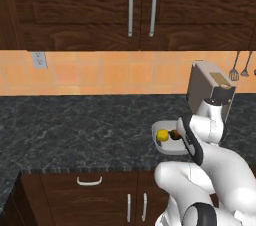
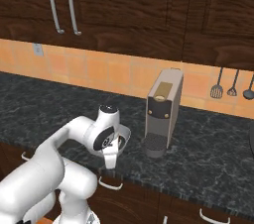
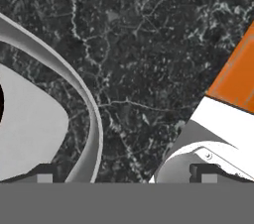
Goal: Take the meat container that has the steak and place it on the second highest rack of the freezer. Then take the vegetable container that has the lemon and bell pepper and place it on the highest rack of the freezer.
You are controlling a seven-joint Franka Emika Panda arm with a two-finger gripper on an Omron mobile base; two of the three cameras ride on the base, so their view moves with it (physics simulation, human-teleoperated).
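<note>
Vegetable container [image 1: 164,145]: rounded white-grey bowl, lemon [image 1: 162,135] inside.

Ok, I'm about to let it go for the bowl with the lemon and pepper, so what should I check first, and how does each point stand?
1. Fingers open and empty: ok; in the hand view the fingers stand wide apart with nothing between them.
2. Lemon and pepper inside the bowl: ok.
3. Bowl sits flat on the counter: ok.
4. Fingers straddling the bowl's rim: not yet, judged from the hand view, the tips are still above it.
5. Coffee machine clear of the hand: ok, apart to the side.
6. Freezer open and top rack free: cannot tell.
</note>
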